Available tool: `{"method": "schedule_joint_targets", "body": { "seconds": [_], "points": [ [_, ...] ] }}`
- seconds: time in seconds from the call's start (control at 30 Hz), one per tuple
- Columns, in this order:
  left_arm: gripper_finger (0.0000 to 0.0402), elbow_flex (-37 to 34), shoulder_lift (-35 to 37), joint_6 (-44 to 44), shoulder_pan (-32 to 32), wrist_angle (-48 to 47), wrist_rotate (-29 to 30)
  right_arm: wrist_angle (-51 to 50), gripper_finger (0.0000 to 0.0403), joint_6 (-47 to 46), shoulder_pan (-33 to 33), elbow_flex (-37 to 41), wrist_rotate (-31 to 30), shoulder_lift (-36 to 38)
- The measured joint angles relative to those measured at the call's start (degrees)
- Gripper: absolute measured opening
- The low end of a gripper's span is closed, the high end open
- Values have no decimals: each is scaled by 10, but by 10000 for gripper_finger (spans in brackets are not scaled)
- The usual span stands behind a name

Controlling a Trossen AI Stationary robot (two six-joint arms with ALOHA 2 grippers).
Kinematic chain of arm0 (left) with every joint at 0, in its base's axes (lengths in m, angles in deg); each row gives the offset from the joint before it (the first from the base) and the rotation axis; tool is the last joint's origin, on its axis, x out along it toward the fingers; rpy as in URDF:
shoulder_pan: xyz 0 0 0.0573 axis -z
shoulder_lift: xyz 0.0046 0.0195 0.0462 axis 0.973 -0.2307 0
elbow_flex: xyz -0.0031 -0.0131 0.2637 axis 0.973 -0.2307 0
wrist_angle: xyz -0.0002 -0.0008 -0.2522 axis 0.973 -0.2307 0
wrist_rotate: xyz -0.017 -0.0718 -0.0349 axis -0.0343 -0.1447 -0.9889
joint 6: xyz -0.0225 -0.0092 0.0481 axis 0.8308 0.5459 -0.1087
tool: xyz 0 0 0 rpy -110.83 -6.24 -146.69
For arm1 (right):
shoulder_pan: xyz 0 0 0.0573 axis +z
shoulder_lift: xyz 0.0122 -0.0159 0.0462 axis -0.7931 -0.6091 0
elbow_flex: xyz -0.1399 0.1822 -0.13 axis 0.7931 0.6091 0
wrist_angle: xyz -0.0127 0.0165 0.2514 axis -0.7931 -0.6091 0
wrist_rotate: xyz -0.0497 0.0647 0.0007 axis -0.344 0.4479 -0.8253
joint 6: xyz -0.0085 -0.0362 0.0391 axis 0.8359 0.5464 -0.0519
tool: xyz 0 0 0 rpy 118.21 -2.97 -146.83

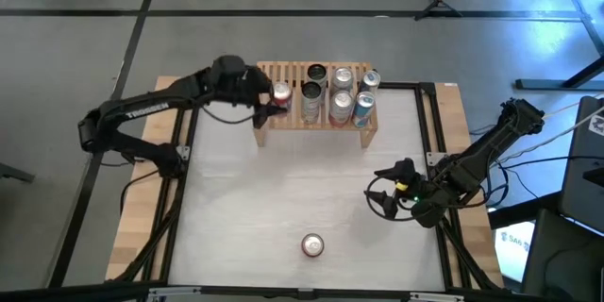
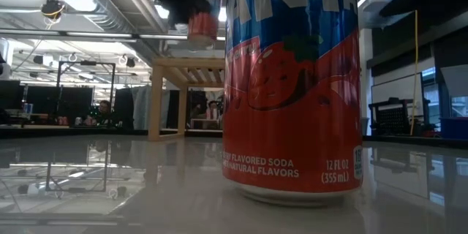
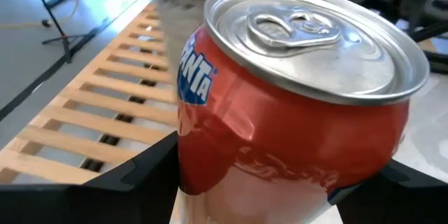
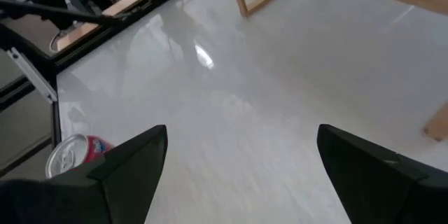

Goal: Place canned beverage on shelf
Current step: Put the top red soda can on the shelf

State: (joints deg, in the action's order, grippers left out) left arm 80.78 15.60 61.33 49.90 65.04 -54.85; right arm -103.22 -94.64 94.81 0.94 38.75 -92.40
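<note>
A red soda can (image 3: 294,112) hangs over the left end of the light-wood slatted shelf (image 1: 267,70), with my left gripper (image 1: 271,102) shut on it. In the low view this can (image 2: 200,23) shows above the shelf (image 2: 167,69). Several other cans (image 1: 338,94) stand upright on the shelf's slats. A second red can (image 1: 312,244) stands on its base near the table's front edge and fills the low view (image 2: 292,88). My right gripper (image 1: 376,189) hovers open at the table's right, with nothing between its fingers (image 4: 133,161). My left gripper pinches the can's side wall (image 3: 203,168) between its two fingers (image 3: 140,178), high on the body. The fingers come from the table's left, slanting a little downward. The can is lifted clear above the shelf's slats (image 3: 91,119) and tilted, its lid up.
The white tabletop (image 1: 283,189) between the shelf and the front can is bare. A black frame (image 1: 434,132) edges the table on the left and right. Beyond the table there is room clutter, and people sit far behind in the low view.
</note>
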Motion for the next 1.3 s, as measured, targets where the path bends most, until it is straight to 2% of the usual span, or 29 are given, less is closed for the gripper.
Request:
{"method": "schedule_joint_targets", "body": {
  "seconds": [0.27,0.63,1.0,1.3],
  "points": [
    [277,0,-70,-50,-52,42,-56,2,360,-18,0,0,-26,0],
    [280,0,-95,-67,-88,77,-120,15,360,-31,0,0,-45,0],
    [286,0,-121,-75,-86,92,-119,17,360,-32,0,0,-46,0],
    [334,0,-121,-61,-85,91,-115,17,360,-32,0,0,-46,0]
  ]
}}
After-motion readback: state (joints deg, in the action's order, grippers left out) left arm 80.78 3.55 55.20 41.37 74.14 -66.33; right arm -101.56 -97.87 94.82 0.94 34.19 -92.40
